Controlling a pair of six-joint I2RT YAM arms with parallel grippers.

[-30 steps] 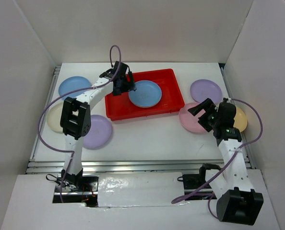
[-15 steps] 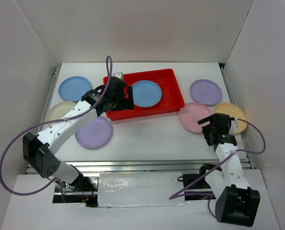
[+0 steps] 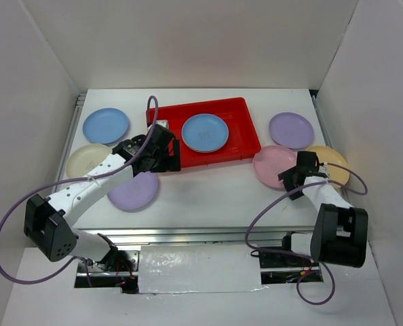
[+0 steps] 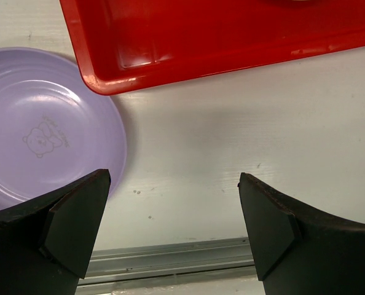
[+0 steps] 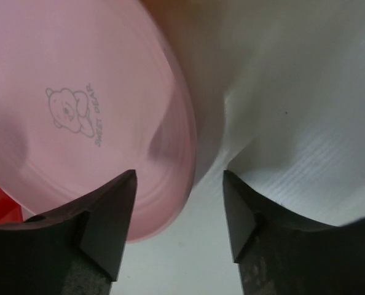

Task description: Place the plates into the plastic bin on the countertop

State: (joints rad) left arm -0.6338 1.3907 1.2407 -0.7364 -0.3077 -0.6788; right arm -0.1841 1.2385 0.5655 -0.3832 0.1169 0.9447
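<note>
Left arm point(image 3: 86, 187) is stretching long and low from its base at the near edge, elbow out over the near left corner, forearm angling toward the plastic bin point(image 3: 237, 119). Left gripper point(image 4: 173, 184) is hovering over bare worktop point(image 3: 215, 193) just off the bin's near left corner, fingers point(image 4: 72, 227) standing wide apart and holding nothing. Right arm point(image 3: 330, 204) is folding tight above its base near the right edge, wrist pitching down. Right gripper point(image 5: 179, 181) is straddling the rim of the pink plate point(image 5: 66, 110), one finger over the plate and the other over the worktop, with a gap showing between them and not clamping. Can't tell if either finger is touching the rim. Bin is sitting at the far middle of the worktop, slightly skewed, with one blue plate point(image 3: 205, 132) lying inside it. Second blue plate point(image 3: 106, 125) is lying at the far left and the cream plate point(image 3: 83, 161) at the left edge. Near purple plate point(image 3: 135, 193) is partly hidden under the left forearm, and the left wrist view is cutting it off behind a finger. Far purple plate point(image 3: 291, 130) is lying near the right edge. Yellow plate point(image 3: 334, 161) is partly hidden behind the right wrist. Right wrist view is showing a sliver of red at its left edge, too little to identify.
</note>
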